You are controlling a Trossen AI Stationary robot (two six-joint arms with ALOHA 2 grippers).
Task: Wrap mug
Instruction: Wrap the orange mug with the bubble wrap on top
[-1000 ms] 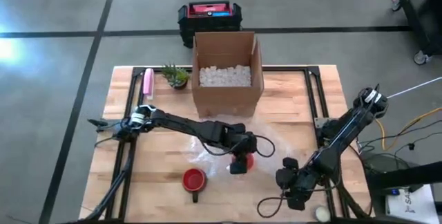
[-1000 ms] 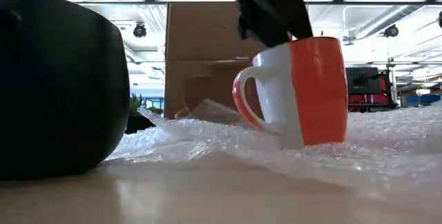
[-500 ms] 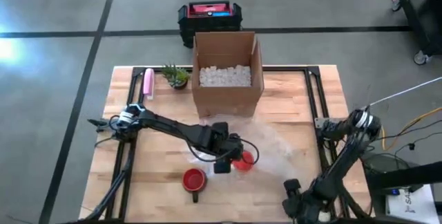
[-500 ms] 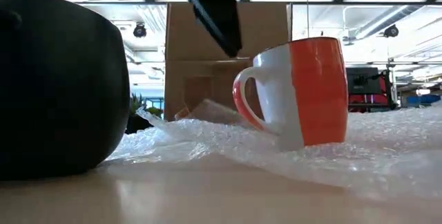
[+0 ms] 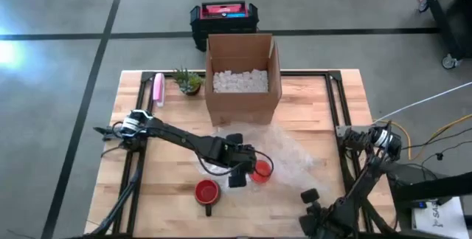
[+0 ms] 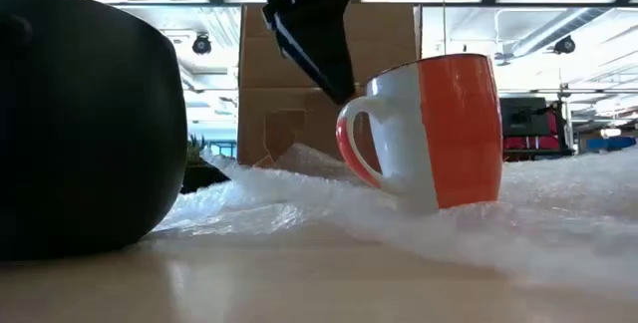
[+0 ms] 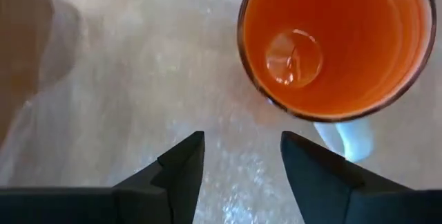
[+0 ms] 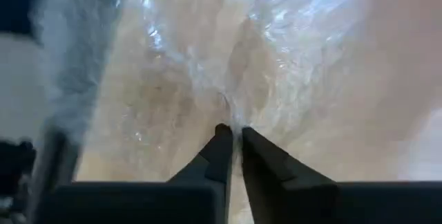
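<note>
An orange-and-white mug (image 5: 260,170) stands upright on a sheet of clear bubble wrap (image 5: 295,154) in the middle of the table, its handle (image 6: 351,144) toward the left. My left gripper (image 7: 242,141) is open and hangs just left of the mug (image 7: 331,37), over the wrap (image 7: 138,79), with nothing between its fingers. In the low view it (image 6: 334,74) comes down beside the mug's rim. My right gripper (image 8: 233,131) sits near the table's near right corner (image 5: 308,195), shut on the wrap (image 8: 207,65). My right gripper pinches a raised crease of the bubble wrap (image 8: 231,117) between its two fingertips. Creases in the film run in toward the fingertips. One layer or several, I cannot tell.
An open cardboard box (image 5: 242,77) holding white packing pieces stands behind the wrap. A second red cup (image 5: 206,192) sits near the front edge and looms dark in the low view (image 6: 90,114). A small plant (image 5: 188,82) and a pink thing (image 5: 158,88) are at the far left.
My left gripper has moved from over the mug toward the table's left and come down beside the handle; the mug stays put. My right arm has drawn back toward the near right corner. The wrap in front of the mug has risen a little.
</note>
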